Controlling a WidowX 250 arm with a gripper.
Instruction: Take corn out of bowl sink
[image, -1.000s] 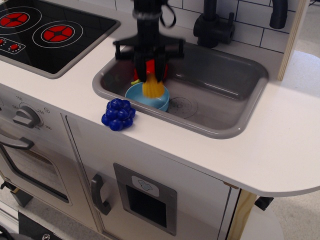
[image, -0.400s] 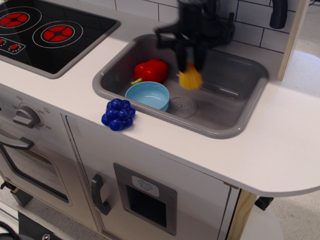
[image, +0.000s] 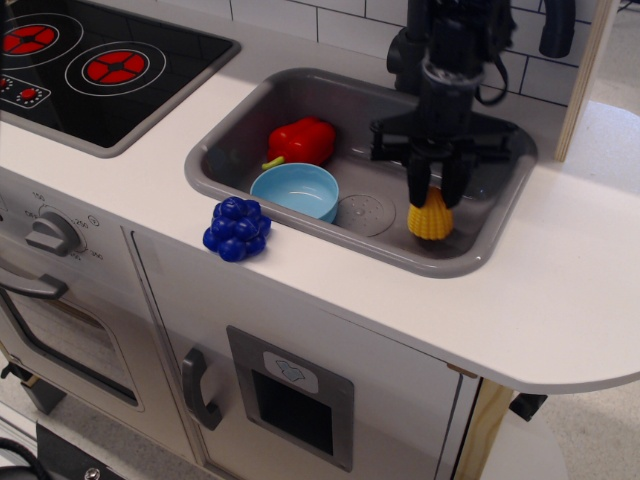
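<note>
The yellow corn stands upright, wide end down, in the right part of the grey sink, at or just above the basin floor. My gripper comes straight down from above and its black fingers are shut on the corn's top. The light blue bowl sits empty in the front left of the sink, well to the left of the gripper.
A red toy pepper lies in the sink behind the bowl. A blue grape cluster sits on the white counter in front of the sink. The black stovetop is at the left and the black faucet behind the sink.
My gripper has lifted the corn out of the bowl, carried it right across the sink, and lowered it to the basin's right side. The bowl now stands empty.
</note>
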